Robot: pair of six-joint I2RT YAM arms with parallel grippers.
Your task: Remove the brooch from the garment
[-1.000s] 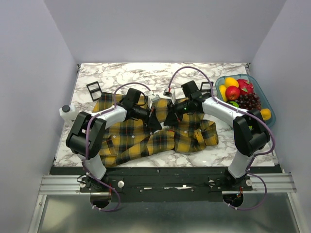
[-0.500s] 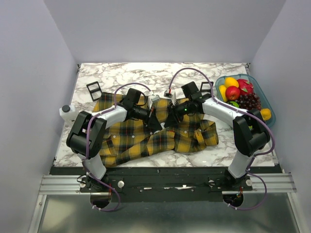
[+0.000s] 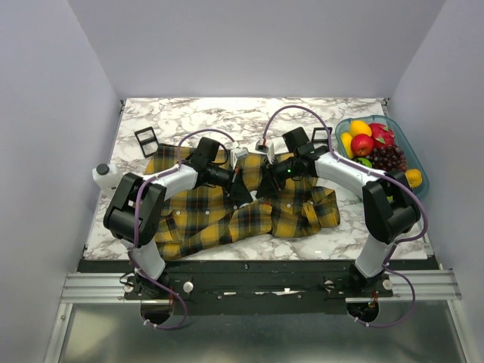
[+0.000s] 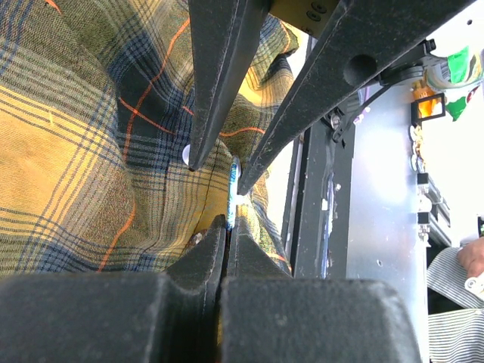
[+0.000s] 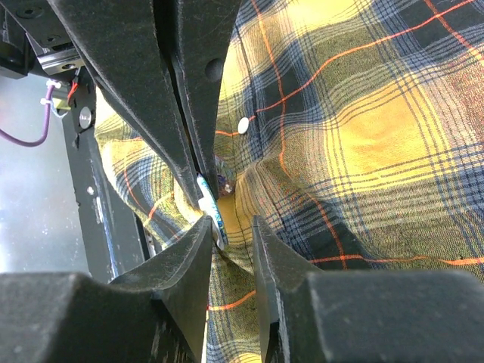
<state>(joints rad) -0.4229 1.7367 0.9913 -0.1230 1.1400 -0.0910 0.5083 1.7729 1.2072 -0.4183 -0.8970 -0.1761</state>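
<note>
Looking down my right gripper (image 5: 231, 227), I see its jaws parted around the brooch (image 5: 211, 209), which stands edge-on just inside one finger. My left gripper (image 4: 224, 224) is pinched tight, its tips meeting the brooch's rim; whether it nips disc or cloth I cannot tell. The brooch shows as a thin teal-and-white sliver in a fold of the yellow-and-navy plaid garment (image 5: 363, 136).

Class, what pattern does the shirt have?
The shirt: yellow-navy plaid with thin orange lines, clearest in right wrist view.
</note>
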